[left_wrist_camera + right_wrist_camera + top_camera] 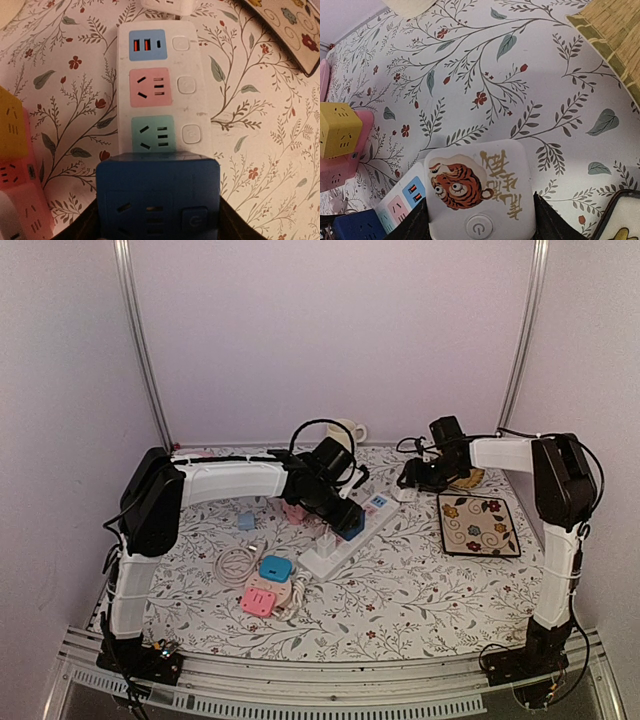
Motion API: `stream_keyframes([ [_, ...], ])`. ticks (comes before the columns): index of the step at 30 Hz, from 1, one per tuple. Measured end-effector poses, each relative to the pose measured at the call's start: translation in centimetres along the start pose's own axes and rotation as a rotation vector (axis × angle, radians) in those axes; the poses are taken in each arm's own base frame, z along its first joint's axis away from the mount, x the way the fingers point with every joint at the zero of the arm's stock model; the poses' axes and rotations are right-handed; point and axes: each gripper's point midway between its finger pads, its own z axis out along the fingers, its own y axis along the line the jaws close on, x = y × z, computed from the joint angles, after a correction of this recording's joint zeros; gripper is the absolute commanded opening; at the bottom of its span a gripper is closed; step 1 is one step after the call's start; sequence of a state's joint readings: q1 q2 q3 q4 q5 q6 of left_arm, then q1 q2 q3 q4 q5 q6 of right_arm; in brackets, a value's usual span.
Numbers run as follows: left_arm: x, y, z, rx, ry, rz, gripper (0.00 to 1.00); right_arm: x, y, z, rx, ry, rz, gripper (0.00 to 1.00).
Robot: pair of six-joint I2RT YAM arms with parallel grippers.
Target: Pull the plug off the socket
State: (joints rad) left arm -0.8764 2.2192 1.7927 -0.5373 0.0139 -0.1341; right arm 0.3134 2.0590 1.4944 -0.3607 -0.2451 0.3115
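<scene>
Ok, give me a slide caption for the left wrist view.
Left end effector gripping the blue cube plug seated on the white power strip; green socket, pink socket and USB panel free ahead.

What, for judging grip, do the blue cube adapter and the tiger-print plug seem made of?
Likely plastic both: blue cube adapter matte, even colour, rounded moulded edges; tiger-print plug smooth white, slight sheen, printed picture, moulded button.

High overview; wrists (close) apparently share strip [195,60].
</scene>
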Motion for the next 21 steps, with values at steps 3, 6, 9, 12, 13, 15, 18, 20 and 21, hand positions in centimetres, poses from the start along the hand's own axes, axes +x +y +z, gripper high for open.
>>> stream_keyframes([
  [3, 0.0, 0.0, 0.0, 0.000, 0.000, 0.000, 0.45, 0.1, -0.1, 0.2, -0.005, 0.010, 0.016, 0.62],
  [6, 0.0, 0.0, 0.0, -0.001, 0.000, 0.000, 0.45, 0.1, -0.2, 0.0, -0.009, 0.016, 0.029, 0.72],
  [9, 0.0, 0.0, 0.0, 0.000, 0.000, 0.001, 0.45, -0.3, -0.3, -0.2, -0.009, 0.011, 0.039, 0.80],
  [12, 0.0, 0.0, 0.0, -0.001, 0.001, 0.001, 0.45, -0.9, -0.5, -0.4, -0.005, 0.001, 0.042, 0.83],
  [13, 0.0, 0.0, 0.0, -0.001, 0.001, 0.001, 0.45, -1.1, -0.5, -0.5, -0.002, -0.004, 0.039, 0.84],
  [15, 0.0, 0.0, 0.0, -0.001, 0.001, 0.002, 0.45, -1.4, -0.6, -0.7, 0.003, -0.010, 0.040, 0.84],
  [18, 0.0, 0.0, 0.0, -0.002, 0.001, 0.003, 0.45, -1.7, -0.8, -0.8, 0.013, -0.018, 0.033, 0.85],
  [20, 0.0, 0.0, 0.0, -0.001, 0.001, 0.003, 0.45, -1.8, -0.8, -0.9, 0.019, -0.017, 0.032, 0.85],
  [21, 0.0, 0.0, 0.0, -0.002, 0.001, 0.003, 0.45, -1.8, -0.8, -0.9, 0.020, -0.017, 0.031, 0.85],
])
